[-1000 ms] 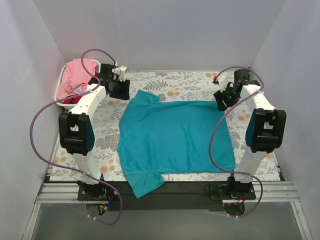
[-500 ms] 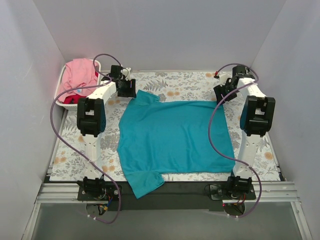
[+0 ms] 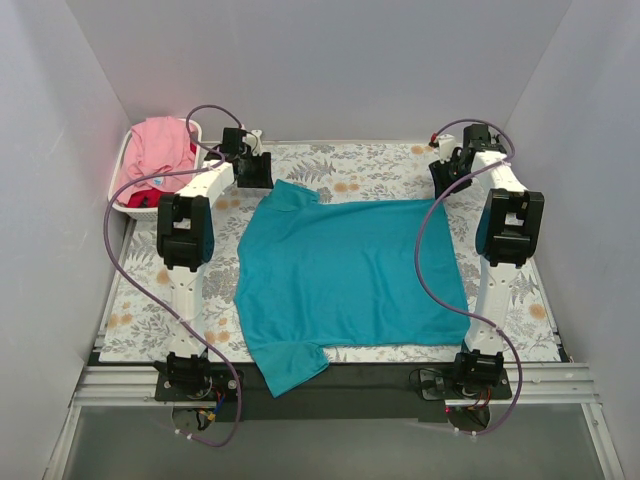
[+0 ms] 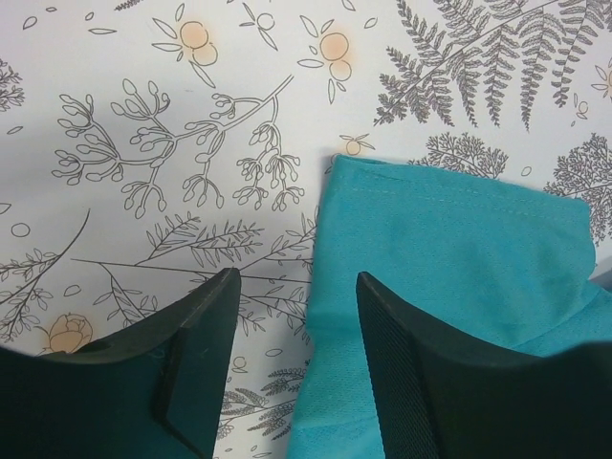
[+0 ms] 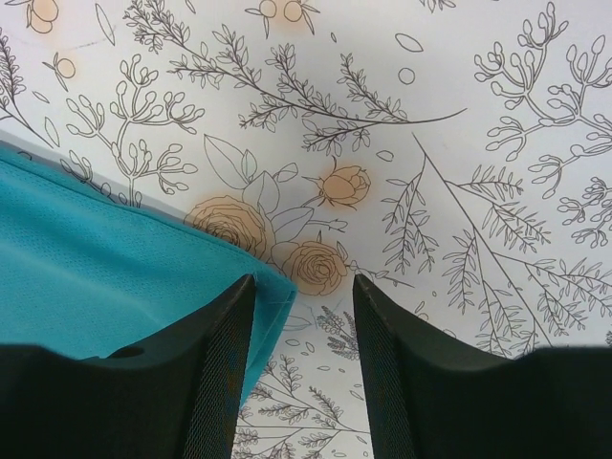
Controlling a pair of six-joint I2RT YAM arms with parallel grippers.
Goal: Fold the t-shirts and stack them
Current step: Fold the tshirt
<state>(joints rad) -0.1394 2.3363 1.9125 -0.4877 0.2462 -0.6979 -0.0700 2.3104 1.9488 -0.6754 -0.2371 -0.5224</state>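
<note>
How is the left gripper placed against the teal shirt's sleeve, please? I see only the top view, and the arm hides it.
Observer: The left wrist view shows the left gripper open, with the sleeve edge of the shirt running between its fingers.
Operator: Thank you. Is the right gripper lined up the same way?
Observer: Nearly. In the right wrist view the right gripper is open, with the shirt's hem corner between its fingers.
Operator: Is either one pinching cloth yet?
Observer: No. On each, one finger is over the shirt and the other over bare tablecloth.
</note>
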